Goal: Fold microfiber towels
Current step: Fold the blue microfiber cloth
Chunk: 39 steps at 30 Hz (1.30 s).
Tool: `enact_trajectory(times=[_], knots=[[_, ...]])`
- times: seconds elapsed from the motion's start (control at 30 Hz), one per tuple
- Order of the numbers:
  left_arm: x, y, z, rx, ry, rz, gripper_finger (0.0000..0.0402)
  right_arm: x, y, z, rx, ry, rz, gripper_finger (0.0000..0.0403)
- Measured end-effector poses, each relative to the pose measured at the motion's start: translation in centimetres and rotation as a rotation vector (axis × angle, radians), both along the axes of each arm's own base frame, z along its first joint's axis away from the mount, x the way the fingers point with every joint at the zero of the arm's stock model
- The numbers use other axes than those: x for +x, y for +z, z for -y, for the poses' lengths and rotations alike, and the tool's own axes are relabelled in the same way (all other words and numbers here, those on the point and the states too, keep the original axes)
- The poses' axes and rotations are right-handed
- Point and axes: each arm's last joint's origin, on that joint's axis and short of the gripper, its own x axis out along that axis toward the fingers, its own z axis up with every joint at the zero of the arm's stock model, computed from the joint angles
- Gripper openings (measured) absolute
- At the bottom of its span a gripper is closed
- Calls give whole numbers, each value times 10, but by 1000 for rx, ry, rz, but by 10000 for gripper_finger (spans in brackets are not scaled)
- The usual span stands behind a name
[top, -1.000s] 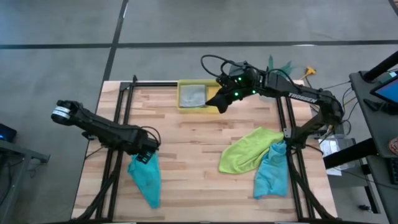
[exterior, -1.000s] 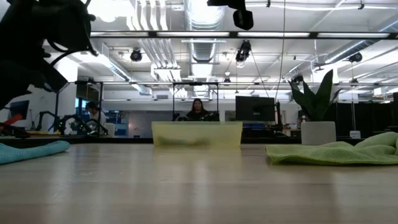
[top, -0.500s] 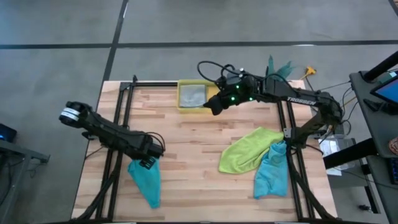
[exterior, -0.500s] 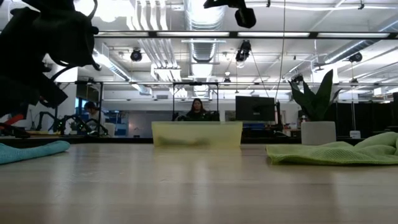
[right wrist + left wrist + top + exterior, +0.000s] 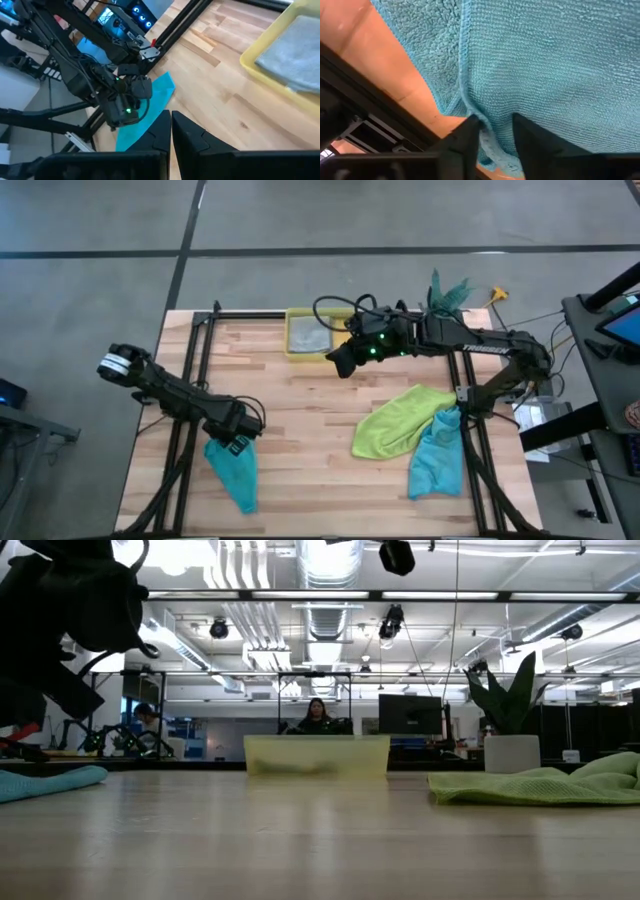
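Pinching a fold at the top edge of a teal microfiber towel [image 5: 232,471], the left gripper [image 5: 238,442] sits low at the table's [image 5: 300,480] near-left part; in the left wrist view its two dark fingers [image 5: 465,137] stand close together with a ridge of the teal cloth [image 5: 540,65] caught between them. That towel lies crumpled on the wood, trailing from the gripper toward the table's front edge.

The right gripper [image 5: 340,363] hovers above the table just in front of the yellow plastic bin [image 5: 292,345], its fingers [image 5: 162,132] pressed together and holding nothing. A light grey towel [image 5: 310,335] lies folded inside the bin, which stands at the table's far edge near the middle.

On the right half of the table a lime green towel [image 5: 395,420] lies rumpled, and a second teal towel [image 5: 437,455] lies beside it, touching and partly overlapping its right end.

In the low view the bin [image 5: 316,755] stands mid-table, the green towel [image 5: 530,785] to its right, and a person [image 5: 318,715] sits in the room beyond.
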Motion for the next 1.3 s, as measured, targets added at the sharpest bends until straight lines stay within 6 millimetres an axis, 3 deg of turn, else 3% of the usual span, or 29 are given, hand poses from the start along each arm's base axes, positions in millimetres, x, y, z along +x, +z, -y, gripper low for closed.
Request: enact_trajectory(times=[0.27, 0.47, 0.67, 0.8, 0.97, 1.17, 1.3], knots=[[14, 17, 6, -72, 9, 63, 6, 0, -1, -3, -52, 89, -16, 11], [37, 46, 8, -96, 54, 178, 5, 1, -4, -3, -152, 178, -34, 11], [66, 93, 3, -105, 108, 373, 6, -4, -8, 2, -167, 217, -87, 11], [80, 123, -7, -64, 141, 501, 6, -9, -2, 2, -195, 231, -74, 11], [91, 137, -26, -48, 191, 583, 6, -12, -3, 1, -198, 246, -95, 11], [116, 166, -49, 15, 265, 896, 6, -18, -8, -1, -147, 259, -173, 11], [130, 171, -70, 2, 332, 1031, 6, -26, -4, -7, -106, 257, -184, 11]])
